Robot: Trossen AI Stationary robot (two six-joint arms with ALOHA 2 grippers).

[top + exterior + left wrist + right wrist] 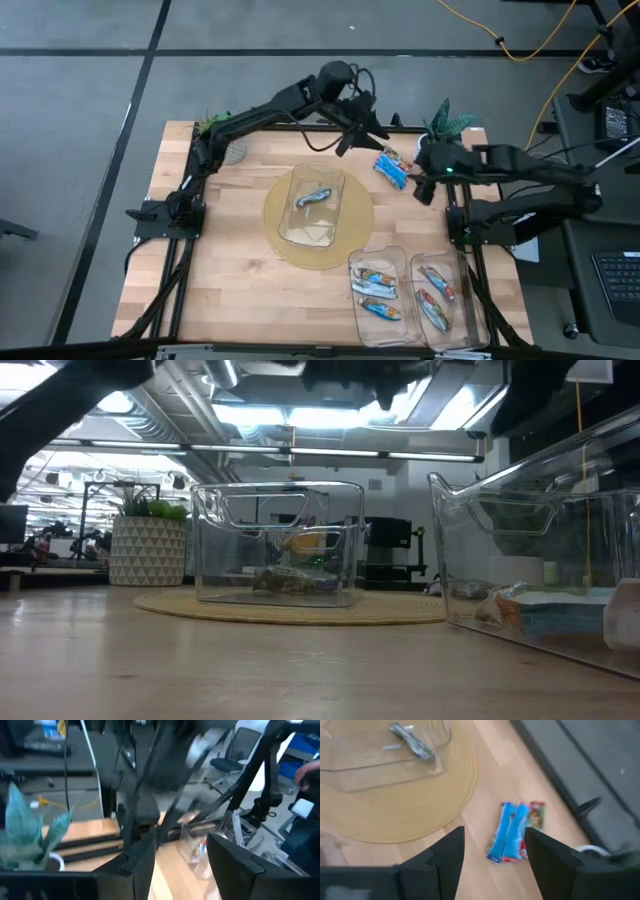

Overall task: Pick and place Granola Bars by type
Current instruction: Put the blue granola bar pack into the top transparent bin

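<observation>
From the front edge of the light wooden table [240, 280] I count two clear plastic bins [378, 290], each already carrying multicoloured foil-wrapped granola bars [375, 285]. Behind them the round woven straw mat [290, 250] bears a third clear plastic bin [312, 205] with a single silvery-blue foil bar [314, 197] in it.

My worry sits at the far edge. The three loose foil bars [512, 832], two shiny blue and one red-and-green, lie side by side and touching, so I judge a pinch from here could drag two at once, or take a blue bar together with the red one and mix the types. Wrappers this slick could also slip out on the lift.

The right gripper [495, 852] hangs above the table with its dark fingers spread wide and nothing between them; in its wrist view the cluster shows partly within the gap, toward one finger, so I read it as not yet centred on any one bar. In the high view it sits just beside the cluster, nearer the right arm's base.

The left gripper [352, 135] is raised at the far table edge, on the other side of the cluster, its fingers apart and empty. If both arms close on that cluster together, they could collide.
</observation>
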